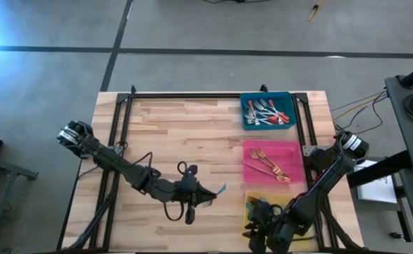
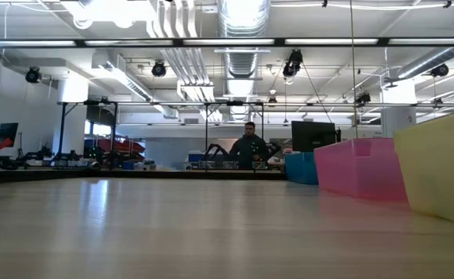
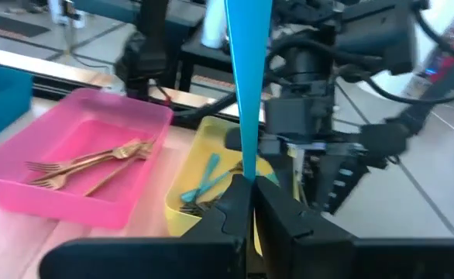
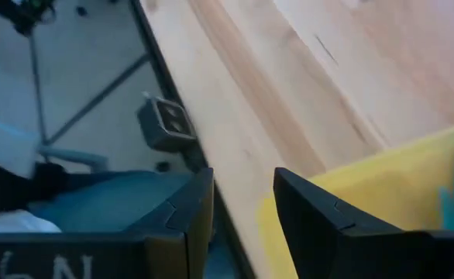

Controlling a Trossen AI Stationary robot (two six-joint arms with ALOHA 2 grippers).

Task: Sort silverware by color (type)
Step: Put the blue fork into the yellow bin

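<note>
My left hand is closed on a teal-handled fork, pinching it by one end so the teal handle stands up from my fingers; from above only a speck of teal shows at my left hand, over the table just left of the yellow tray. My left wrist view shows what lies in the trays nearest me: a few gold forks in the pink tray, hard to count, and teal-handled forks in the yellow tray, partly hidden behind my fingers. The red-handled forks show only from above, piled too close to count in the blue tray. My right hand hangs with fingers apart by the yellow tray's near edge. The low view shows three tray walls, no forks, and a person far behind.
</note>
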